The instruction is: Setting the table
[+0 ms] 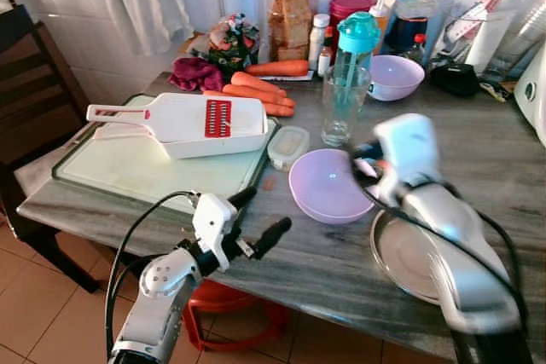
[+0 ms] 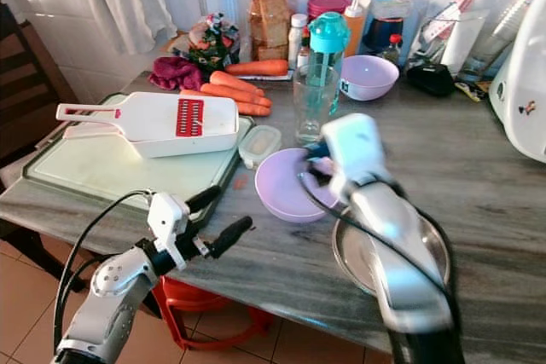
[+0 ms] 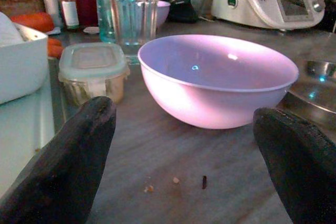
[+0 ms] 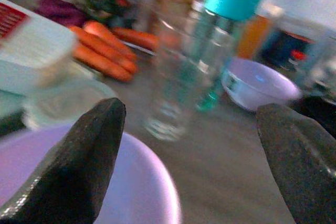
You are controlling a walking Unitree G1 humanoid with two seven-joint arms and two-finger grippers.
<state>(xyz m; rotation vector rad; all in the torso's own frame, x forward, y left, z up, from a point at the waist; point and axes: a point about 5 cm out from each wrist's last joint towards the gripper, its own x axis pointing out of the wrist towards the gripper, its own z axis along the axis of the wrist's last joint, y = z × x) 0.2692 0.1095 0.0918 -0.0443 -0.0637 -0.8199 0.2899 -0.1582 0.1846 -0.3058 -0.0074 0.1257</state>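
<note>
The right gripper [image 4: 191,156], fingers spread wide, hangs over the near bowl's [image 1: 327,183] rim, with the drinking glass [image 1: 344,105] just beyond it. A blurred, hasty reach could topple that glass. The left gripper [image 1: 261,219], also spread, waits at the table [image 1: 324,262] edge facing the bowl.

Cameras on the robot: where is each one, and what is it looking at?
Left eye view: head, looking down at table; both arms show.
Right eye view: same scene, slightly shifted.
Left wrist view: along open left gripper, facing near lilac bowl.
Right wrist view: along open right gripper, above that bowl, facing drinking glass.
Shared: bowl and glass.
</note>
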